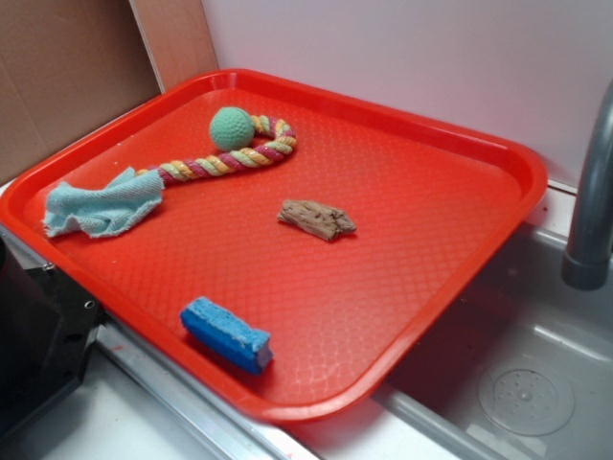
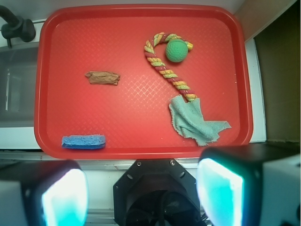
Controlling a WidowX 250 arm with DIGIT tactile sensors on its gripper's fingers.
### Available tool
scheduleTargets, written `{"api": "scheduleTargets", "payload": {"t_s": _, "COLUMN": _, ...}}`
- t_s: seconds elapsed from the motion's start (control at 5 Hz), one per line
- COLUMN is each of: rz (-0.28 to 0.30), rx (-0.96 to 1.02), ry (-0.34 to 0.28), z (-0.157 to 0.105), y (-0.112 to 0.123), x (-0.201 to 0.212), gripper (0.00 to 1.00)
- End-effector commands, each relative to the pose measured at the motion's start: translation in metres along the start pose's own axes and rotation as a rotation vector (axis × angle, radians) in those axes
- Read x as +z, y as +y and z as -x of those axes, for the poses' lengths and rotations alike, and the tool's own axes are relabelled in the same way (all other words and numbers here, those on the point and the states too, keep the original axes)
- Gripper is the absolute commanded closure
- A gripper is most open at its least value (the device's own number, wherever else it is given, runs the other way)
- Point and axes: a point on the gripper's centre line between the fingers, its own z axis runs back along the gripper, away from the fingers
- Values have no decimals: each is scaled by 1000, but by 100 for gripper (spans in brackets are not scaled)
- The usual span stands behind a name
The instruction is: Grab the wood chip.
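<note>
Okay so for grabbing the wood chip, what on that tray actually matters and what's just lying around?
Belongs to the job:
wood chip
gripper, open, high above the tray's near edge

Just lying about:
blue sponge
rope toy with green ball
light blue cloth
red tray

Layout per exterior view. The red plastic tray (image 1: 484, 144) sits partly over the grey metal sink basin (image 1: 536, 383), with the grey metal faucet pipe (image 1: 592, 201) to its right. The small flat brown wood chip (image 1: 317, 219) lies on the tray near its centre, apart from all other items. The blue sponge block (image 1: 227, 334) lies near the front rim, forward and left of the chip. The multicoloured braided rope toy (image 1: 230, 161) lies toward the rear left, its loop around the green knitted ball (image 1: 232, 127). The pale green frayed cloth (image 1: 101, 204) lies at the rope's left end, touching it.
</note>
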Motion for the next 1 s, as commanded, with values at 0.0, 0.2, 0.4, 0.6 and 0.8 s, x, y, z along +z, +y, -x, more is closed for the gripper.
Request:
{"api": "scheduleTargets", "payload": {"t_s": 0.0, "rz": 0, "rx": 0, "ry": 0, "z": 0, "y": 0, "x": 0, "gripper": 0}}
{"api": "scheduleTargets", "payload": {"t_s": 0.2, "rz": 16, "rx": -170, "ry": -52, "z": -6, "y": 1, "x": -8, "gripper": 0}}
{"api": "scheduleTargets", "payload": {"t_s": 0.4, "rz": 6, "rx": -253, "ry": -87, "z": -8, "y": 2, "x": -13, "gripper": 0}}
{"api": "scheduleTargets", "payload": {"t_s": 0.6, "rz": 27, "rx": -407, "ry": -110, "z": -13, "y": -2, "x": -23, "gripper": 0}}
{"api": "scheduleTargets", "payload": {"t_s": 0.8, "rz": -39, "rx": -532, "ry": -166, "z": -30, "y": -14, "x": -45, "gripper": 0}}
